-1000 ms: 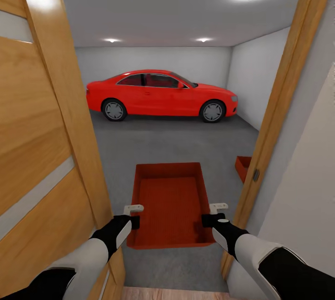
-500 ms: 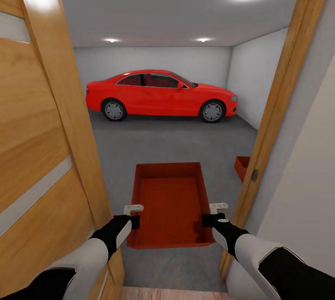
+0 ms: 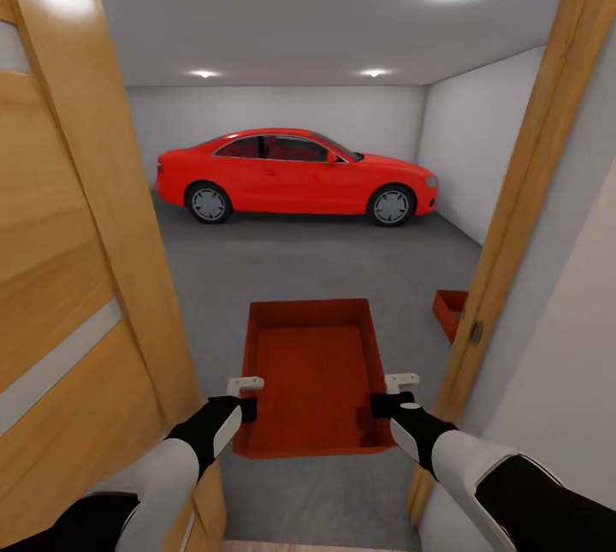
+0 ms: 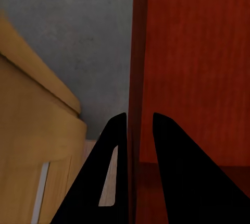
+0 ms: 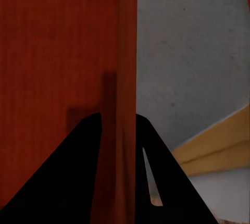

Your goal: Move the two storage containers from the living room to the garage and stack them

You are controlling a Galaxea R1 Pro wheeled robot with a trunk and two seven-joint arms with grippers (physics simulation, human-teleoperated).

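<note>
Two grips: left gripper (image 3: 248,398) pinches the carried container's (image 3: 312,372) left wall, one finger inside and one outside; right gripper (image 3: 387,394) pinches the right wall the same way.
Carried bin: held level at the robot's 12 o'clock, above the garage floor (image 3: 316,265), in the doorway.
Step in hand: I judge it is the drive through the door into the garage.
Doing it well: keep both pinches firm and the bin level; steer centred, since the gap looks tight on each side.
Second container (image 3: 450,312): on the concrete at about 2 o'clock, partly hidden by the door frame (image 3: 522,184); it looks like the base for stacking.
At 9 o'clock: wooden door (image 3: 68,278), open, close beside the left arm.
At 3 o'clock: frame post near the right arm.
Farther off: red car (image 3: 295,174) at 12 o'clock, well apart.
</note>
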